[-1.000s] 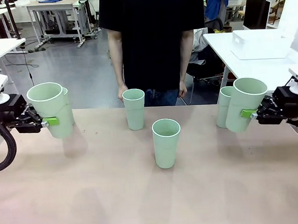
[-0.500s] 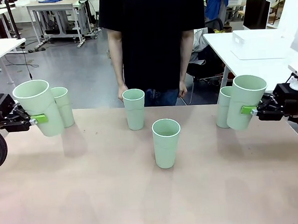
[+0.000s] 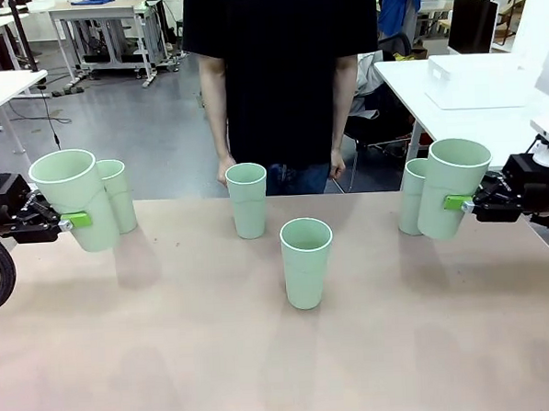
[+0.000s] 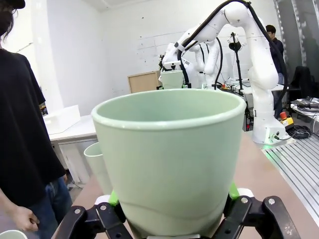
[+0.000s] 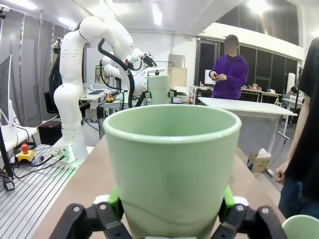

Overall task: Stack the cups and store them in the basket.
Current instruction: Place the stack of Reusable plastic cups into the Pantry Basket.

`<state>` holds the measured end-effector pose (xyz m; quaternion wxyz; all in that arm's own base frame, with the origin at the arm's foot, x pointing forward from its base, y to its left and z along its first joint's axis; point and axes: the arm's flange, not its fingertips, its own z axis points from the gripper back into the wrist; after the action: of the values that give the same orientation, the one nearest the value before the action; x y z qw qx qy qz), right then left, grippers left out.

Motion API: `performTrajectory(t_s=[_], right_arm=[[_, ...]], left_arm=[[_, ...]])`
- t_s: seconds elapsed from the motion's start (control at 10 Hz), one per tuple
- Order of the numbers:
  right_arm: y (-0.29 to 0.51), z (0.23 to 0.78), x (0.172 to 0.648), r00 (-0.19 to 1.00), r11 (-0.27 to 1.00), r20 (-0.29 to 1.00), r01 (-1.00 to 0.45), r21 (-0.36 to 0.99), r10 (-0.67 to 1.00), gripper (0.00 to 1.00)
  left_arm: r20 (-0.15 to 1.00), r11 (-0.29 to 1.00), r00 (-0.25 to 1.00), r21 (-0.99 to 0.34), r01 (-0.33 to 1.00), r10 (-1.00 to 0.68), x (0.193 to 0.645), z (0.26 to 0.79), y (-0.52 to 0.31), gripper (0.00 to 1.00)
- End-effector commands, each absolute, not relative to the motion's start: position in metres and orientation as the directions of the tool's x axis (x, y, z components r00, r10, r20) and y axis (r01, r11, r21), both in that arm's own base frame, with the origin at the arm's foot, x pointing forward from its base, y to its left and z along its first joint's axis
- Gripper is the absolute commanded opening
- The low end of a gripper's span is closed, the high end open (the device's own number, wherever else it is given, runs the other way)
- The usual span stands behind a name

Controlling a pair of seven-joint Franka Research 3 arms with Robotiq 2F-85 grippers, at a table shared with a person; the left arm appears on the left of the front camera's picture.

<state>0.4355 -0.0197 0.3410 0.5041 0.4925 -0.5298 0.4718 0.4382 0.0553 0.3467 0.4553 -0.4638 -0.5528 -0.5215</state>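
Several pale mint-green cups are in the front view. My left gripper (image 3: 75,220) is shut on one cup (image 3: 73,199), which hangs slightly tilted above the table's left edge, just in front of another cup (image 3: 116,193). On the right, my right gripper (image 3: 459,203) is shut on a cup (image 3: 452,189) beside a standing cup (image 3: 411,195). Two more cups stand mid-table, one far (image 3: 247,199) and one nearer (image 3: 307,262). Each wrist view has its held cup (image 4: 169,159) (image 5: 172,164) between the green pads. The basket is out of view.
A person in a black shirt (image 3: 281,67) stands at the far edge with hands hanging near the far middle cup. A white box (image 3: 480,80) lies on a side table at the back right. The wooden table (image 3: 283,371) has bare room in front.
My left gripper has carried its cup left, away from the cup behind it, tilting it. The right gripper and its cup have barely moved.
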Motion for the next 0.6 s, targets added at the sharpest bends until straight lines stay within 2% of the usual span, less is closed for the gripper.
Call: performTrajectory(t_s=[0.0, 0.5], right_arm=[[-0.0187, 0.3429, 0.4343, -0.017, 0.07, 0.999, -0.997, -0.014, -0.047, 0.87], [-0.0187, 0.3429, 0.4343, -0.017, 0.07, 0.999, -0.997, -0.014, -0.047, 0.87]], left_arm=[[0.986, 0.029, -0.16, 0.159, 0.987, 0.036, 0.4366, 0.3492, 0.053, 0.85], [0.986, 0.029, -0.16, 0.159, 0.987, 0.036, 0.4366, 0.3492, 0.053, 0.85]])
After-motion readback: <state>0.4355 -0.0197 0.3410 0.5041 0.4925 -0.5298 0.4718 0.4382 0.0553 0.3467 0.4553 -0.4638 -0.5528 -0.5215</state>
